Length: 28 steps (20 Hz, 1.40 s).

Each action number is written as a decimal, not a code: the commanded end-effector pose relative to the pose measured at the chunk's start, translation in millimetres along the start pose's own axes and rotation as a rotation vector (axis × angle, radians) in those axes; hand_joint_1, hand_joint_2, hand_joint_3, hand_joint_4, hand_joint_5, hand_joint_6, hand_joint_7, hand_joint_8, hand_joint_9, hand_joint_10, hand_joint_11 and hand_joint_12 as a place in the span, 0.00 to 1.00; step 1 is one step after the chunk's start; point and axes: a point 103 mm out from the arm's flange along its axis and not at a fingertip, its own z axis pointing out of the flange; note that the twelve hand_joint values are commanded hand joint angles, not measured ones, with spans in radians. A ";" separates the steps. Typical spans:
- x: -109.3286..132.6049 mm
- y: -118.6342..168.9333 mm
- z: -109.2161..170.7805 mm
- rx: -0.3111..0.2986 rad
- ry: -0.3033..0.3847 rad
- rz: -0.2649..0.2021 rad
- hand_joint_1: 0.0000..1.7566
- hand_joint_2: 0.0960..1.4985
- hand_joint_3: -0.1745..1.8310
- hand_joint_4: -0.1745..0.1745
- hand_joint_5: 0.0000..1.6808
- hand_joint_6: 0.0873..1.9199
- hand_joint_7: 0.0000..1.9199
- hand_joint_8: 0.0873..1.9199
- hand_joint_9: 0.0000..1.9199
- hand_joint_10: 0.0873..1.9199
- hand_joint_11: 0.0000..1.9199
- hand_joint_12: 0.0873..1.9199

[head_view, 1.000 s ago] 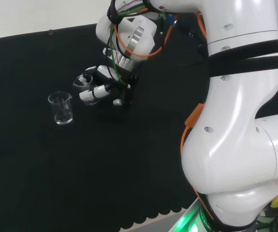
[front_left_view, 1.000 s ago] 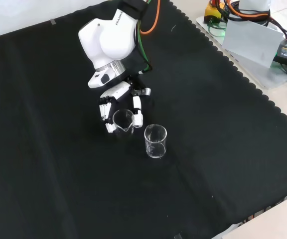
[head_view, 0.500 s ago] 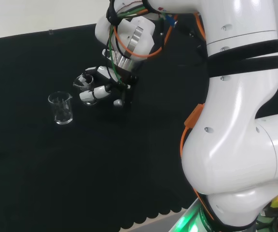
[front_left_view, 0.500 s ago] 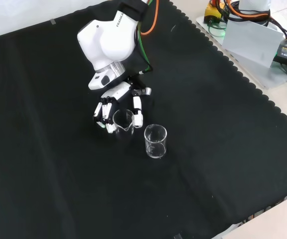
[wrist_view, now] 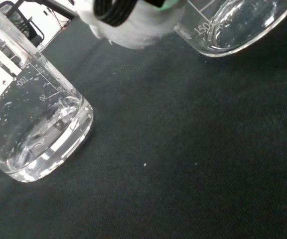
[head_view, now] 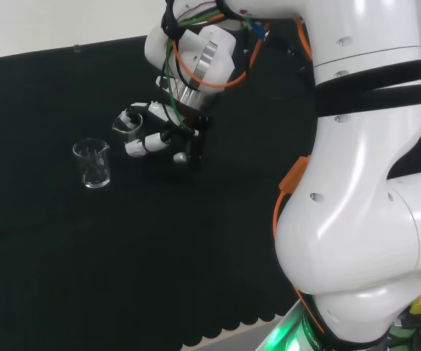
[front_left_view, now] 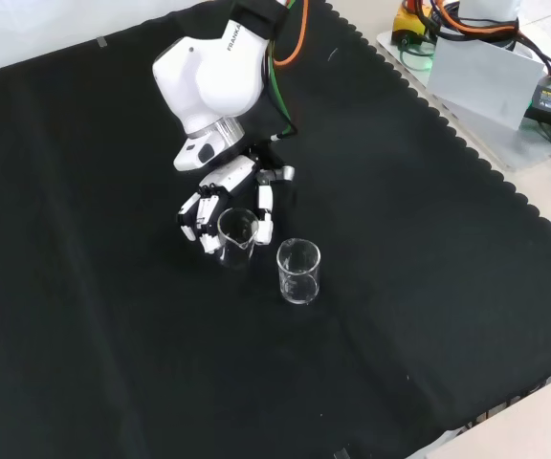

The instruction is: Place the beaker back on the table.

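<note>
Two glass beakers: the hand (front_left_view: pixel 220 196) curls around one beaker (front_left_view: pixel 236 232) (apparently at the surface (front_left_view: pixel 113 316)), beside the second beaker (front_left_view: pixel 298 272).

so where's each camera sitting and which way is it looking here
Head view: behind and above the arm's base, looking over the white links at the hand round a beaker.
Front view: opposite the arm, looking down on the black cloth; the hand enters from the top.
Wrist view: at the wrist, past the palm, close to the cloth.
Head and front views share the free beaker.
</note>
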 end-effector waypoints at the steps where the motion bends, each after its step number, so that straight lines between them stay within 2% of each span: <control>1: -1.0 -5.3 -6.3 -0.002 0.006 0.028 0.64 0.59 0.00 0.26 0.23 0.25 0.29 0.31 0.30 0.30 0.00 0.71; 5: -0.4 -7.7 -10.9 0.007 0.008 0.026 0.61 0.58 0.00 0.24 0.21 0.17 0.20 0.32 0.25 0.33 0.00 0.70; 7: 0.7 -6.2 -12.5 0.031 0.005 0.032 0.59 0.56 0.00 0.23 0.19 0.11 0.14 0.32 0.20 0.35 0.00 0.67; 12: 2.0 -3.9 -11.2 0.048 0.001 0.050 0.54 0.55 0.00 0.22 0.15 0.00 0.07 0.33 0.13 0.38 0.00 0.63; 16: 1.2 -5.6 -14.3 0.033 0.000 0.060 0.52 0.54 0.00 0.21 0.12 0.00 0.03 0.33 0.08 0.39 0.00 0.59; 23: 7.3 -18.0 -38.4 -0.008 -0.016 0.067 0.52 0.53 0.00 0.21 0.11 0.00 0.02 0.33 0.07 0.39 0.00 0.59; 28: 21.5 -38.0 -66.4 -0.030 -0.078 0.076 0.52 0.54 0.00 0.21 0.12 0.00 0.02 0.33 0.07 0.40 0.00 0.58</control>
